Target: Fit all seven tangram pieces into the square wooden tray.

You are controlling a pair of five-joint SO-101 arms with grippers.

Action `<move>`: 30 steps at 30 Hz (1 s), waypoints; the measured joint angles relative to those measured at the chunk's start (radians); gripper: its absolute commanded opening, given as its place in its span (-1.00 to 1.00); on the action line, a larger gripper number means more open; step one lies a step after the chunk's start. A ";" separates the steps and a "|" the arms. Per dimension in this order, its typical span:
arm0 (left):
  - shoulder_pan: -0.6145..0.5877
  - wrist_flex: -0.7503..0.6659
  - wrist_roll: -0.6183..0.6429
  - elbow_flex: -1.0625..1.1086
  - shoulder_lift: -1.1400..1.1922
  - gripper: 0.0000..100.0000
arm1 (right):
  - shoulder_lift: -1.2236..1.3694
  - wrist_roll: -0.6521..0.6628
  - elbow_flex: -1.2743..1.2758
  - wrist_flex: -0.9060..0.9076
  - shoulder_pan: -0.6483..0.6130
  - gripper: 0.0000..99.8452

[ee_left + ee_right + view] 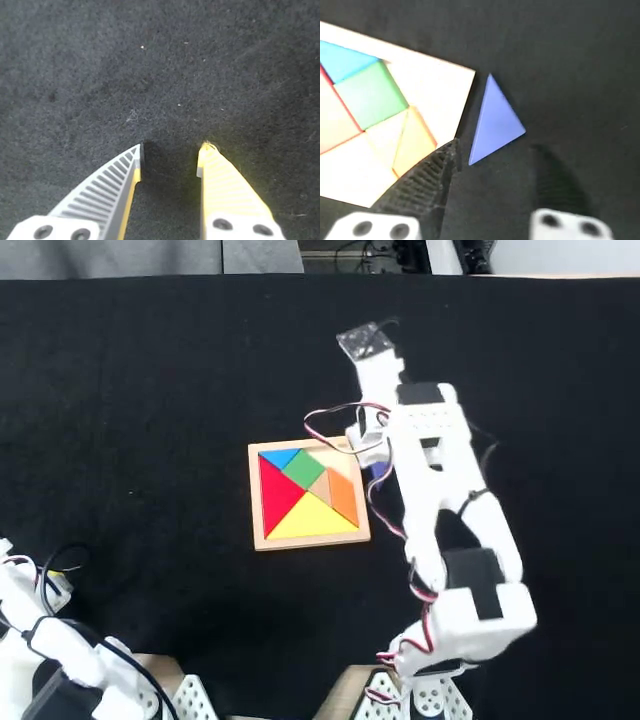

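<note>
You have no text, label, number or sign to read in any of these views.
</note>
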 measured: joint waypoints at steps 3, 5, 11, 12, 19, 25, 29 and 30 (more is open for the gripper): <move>0.000 0.000 0.000 0.000 0.000 -0.62 | 0.081 -0.005 -0.032 0.000 0.000 -0.39; 0.000 0.000 0.000 0.000 0.000 -0.62 | 0.135 -0.005 -0.066 0.000 -0.002 -0.40; 0.000 0.000 0.000 0.000 0.000 -0.62 | 0.276 -0.006 -0.169 0.000 0.002 -0.40; 0.000 0.000 0.000 0.000 0.000 -0.62 | 0.290 -0.006 -0.184 0.000 0.005 -0.40; 0.000 0.000 0.000 0.000 0.000 -0.62 | 0.361 -0.008 -0.236 0.000 0.020 -0.40; 0.000 0.000 0.000 0.000 0.000 -0.62 | 0.407 -0.008 -0.275 0.002 0.020 -0.40; 0.000 0.000 0.000 0.000 0.000 -0.62 | 0.419 -0.008 -0.288 0.003 0.020 -0.46; 0.000 0.000 0.000 0.000 0.000 -0.62 | 0.419 -0.009 -0.288 0.008 0.020 -0.51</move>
